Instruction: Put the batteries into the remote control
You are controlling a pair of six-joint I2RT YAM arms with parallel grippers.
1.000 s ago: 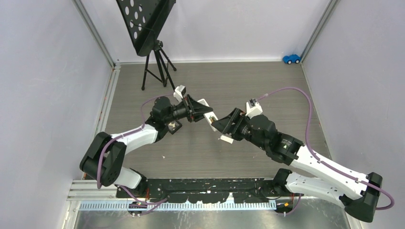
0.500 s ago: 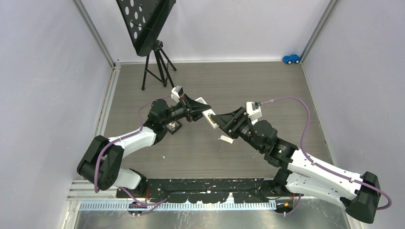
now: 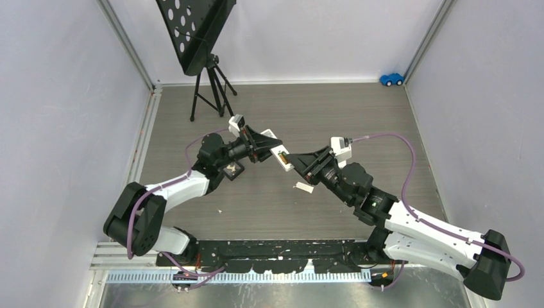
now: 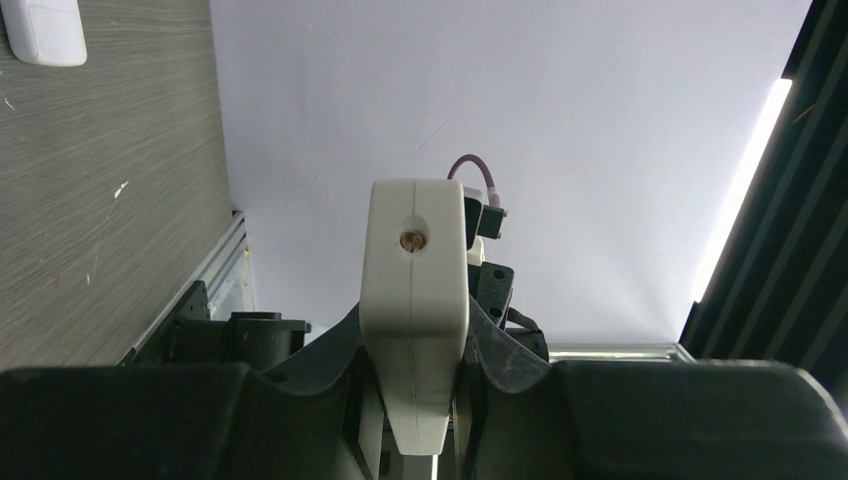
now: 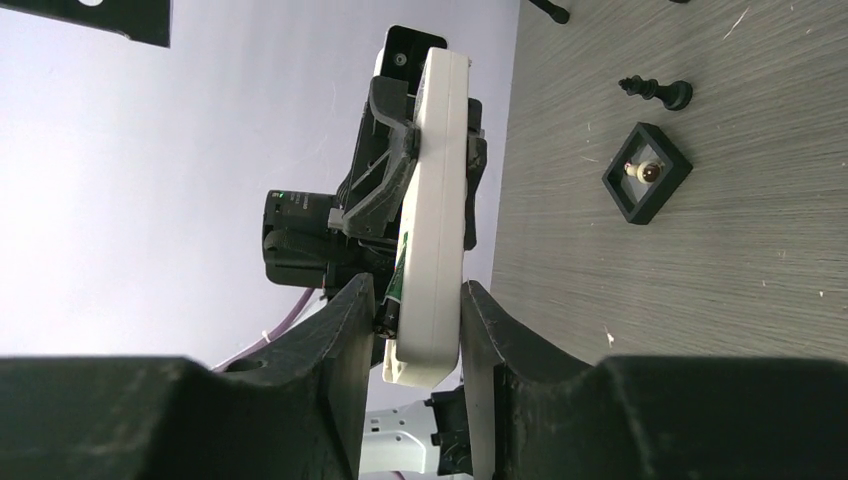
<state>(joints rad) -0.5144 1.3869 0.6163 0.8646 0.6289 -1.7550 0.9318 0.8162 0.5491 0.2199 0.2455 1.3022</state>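
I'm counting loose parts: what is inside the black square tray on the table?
One small round pale-and-brown piece lies in the tray, too small to identify. The tray floor around it is bare.

Grey wood-grain floor (image 3: 333, 115) — pale walls (image 3: 58, 115), blk stand (image 3: 192, 32).

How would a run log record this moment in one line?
left claw: holds remote aloft | right claw: clamped on remote's free end | green battery: showing in remote
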